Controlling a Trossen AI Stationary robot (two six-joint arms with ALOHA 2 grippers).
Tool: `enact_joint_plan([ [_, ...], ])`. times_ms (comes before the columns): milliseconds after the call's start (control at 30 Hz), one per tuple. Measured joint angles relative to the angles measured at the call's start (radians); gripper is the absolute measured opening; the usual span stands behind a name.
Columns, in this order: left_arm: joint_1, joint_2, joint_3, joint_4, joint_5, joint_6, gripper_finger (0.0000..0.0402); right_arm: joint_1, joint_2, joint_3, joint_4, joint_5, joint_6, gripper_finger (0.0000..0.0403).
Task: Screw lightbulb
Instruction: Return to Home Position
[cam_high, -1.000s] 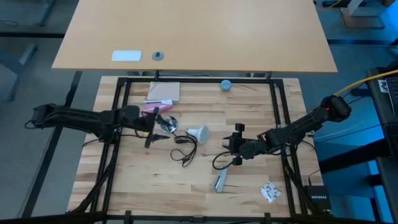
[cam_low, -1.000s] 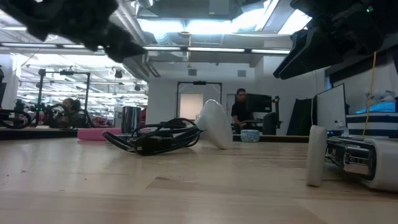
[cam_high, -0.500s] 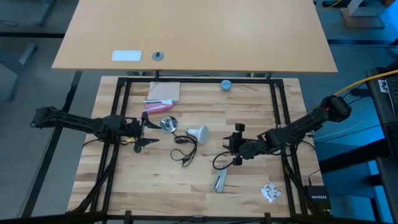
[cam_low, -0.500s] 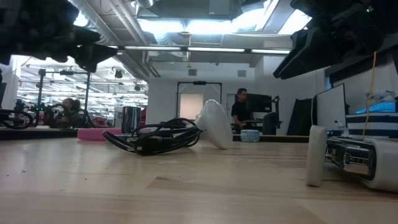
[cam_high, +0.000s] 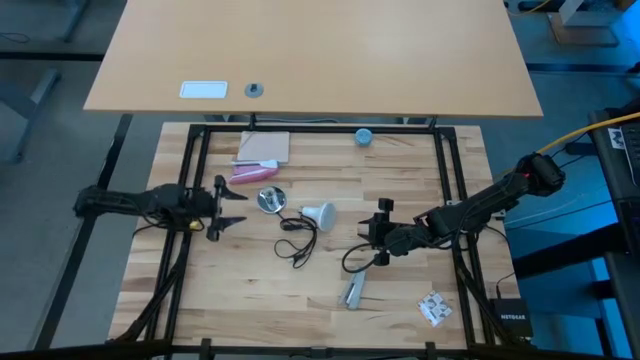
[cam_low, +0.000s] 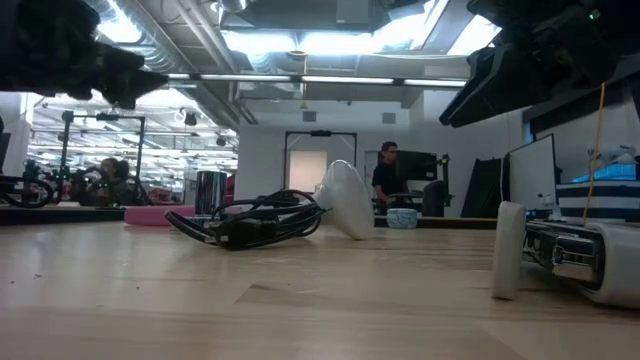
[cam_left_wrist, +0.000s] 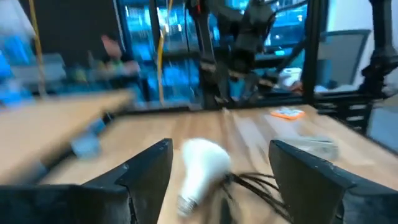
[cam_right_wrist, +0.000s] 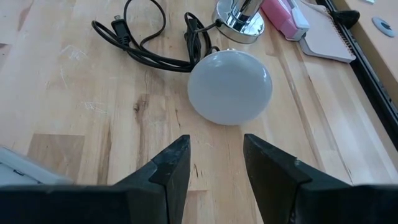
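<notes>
The white frosted lightbulb (cam_high: 319, 214) lies on its side on the wooden table, neck toward the table's left, globe toward the right. It also shows in the low view (cam_low: 345, 198). My left gripper (cam_high: 222, 206) is open and empty to the bulb's left, and the left wrist view shows the bulb (cam_left_wrist: 202, 165) ahead between its fingers. My right gripper (cam_high: 380, 232) is open and empty to the bulb's right, facing the globe (cam_right_wrist: 230, 87). A shiny round lamp base (cam_high: 270, 200) with a black cord (cam_high: 298, 236) lies between the left gripper and the bulb.
A pink object (cam_high: 250, 172) and a notebook (cam_high: 265, 148) lie at the far left. A small blue round object (cam_high: 363, 136) sits at the far edge. A grey tool (cam_high: 355, 290) and a white packet (cam_high: 433, 307) lie near the front. Black frame rails (cam_high: 195, 170) border the table.
My left gripper has drawn back toward the table's left edge, away from the lamp base and the bulb, staying open. The bulb, the cord and my right gripper have kept still.
</notes>
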Motion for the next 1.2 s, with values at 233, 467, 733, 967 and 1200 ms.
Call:
enact_joint_plan([
  [233, 0.044, -0.003, 0.0, 0.0, -0.011, 0.256, 0.0258, 0.0, 0.0, 0.0, -0.002, 0.0, 0.0, 0.0154],
  [467, 0.048, -0.001, 0.0, 0.0, -0.012, 0.236, 0.0258, 0.0, 0.0, 0.0, -0.001, 0.0, 0.0, 0.0154],
  [733, 0.048, 0.002, 0.0, 0.0, -0.011, 0.191, 0.0258, 0.0, 0.0, 0.0, -0.001, 0.0, 0.0, 0.0154],
  [967, 0.048, 0.002, 0.0, 0.0, -0.011, 0.191, 0.0258, 0.0, 0.0, 0.0, -0.001, 0.0, 0.0, 0.0154],
  [1200, 0.048, 0.002, 0.0, 0.0, -0.011, 0.192, 0.0258, 0.0, 0.0, 0.0, -0.001, 0.0, 0.0, 0.0154],
])
